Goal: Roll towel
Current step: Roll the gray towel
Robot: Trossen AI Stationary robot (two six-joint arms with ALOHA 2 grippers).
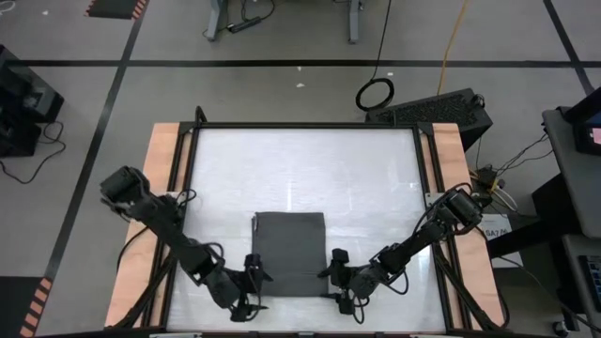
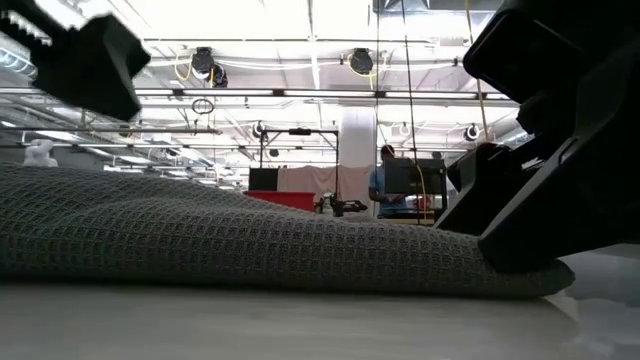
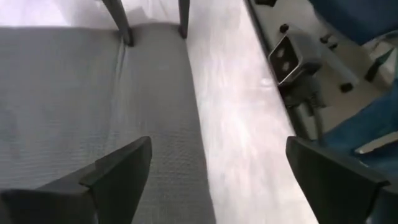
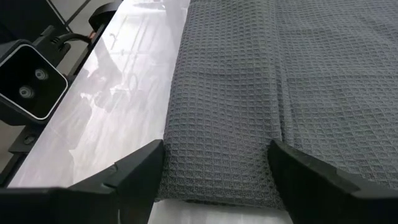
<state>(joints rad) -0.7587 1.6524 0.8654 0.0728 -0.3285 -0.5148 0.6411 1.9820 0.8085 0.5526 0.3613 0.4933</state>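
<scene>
The dark grey towel [image 1: 289,253] lies folded into a flat rectangle on the white table, toward its near edge. My left gripper [image 1: 255,273] is open at the towel's near left corner and raised above the cloth in the low view [image 2: 80,50]. One finger is over the towel and one over bare table [image 3: 217,180]. My right gripper [image 1: 333,268] is open at the near right corner. Its fingers stand either side of the towel's near-edge strip [image 4: 217,174], tips down at cloth level. The white tag does not show. My right gripper comes at the towel's near right corner [image 4: 217,186] slanting down from the table's right, open, one finger outside the near edge and one over the cloth. In the low view a fingertip [image 2: 520,255] sits at the towel's right end. Whether it touches I cannot tell.
A small camera box [image 4: 28,81] stands on the table's near edge between the two arms. A dark frame and wooden side boards [image 1: 161,188] border the table. Bare table [image 1: 300,164] lies beyond the towel's far edge. A person [image 2: 383,180] stands far off in the room.
</scene>
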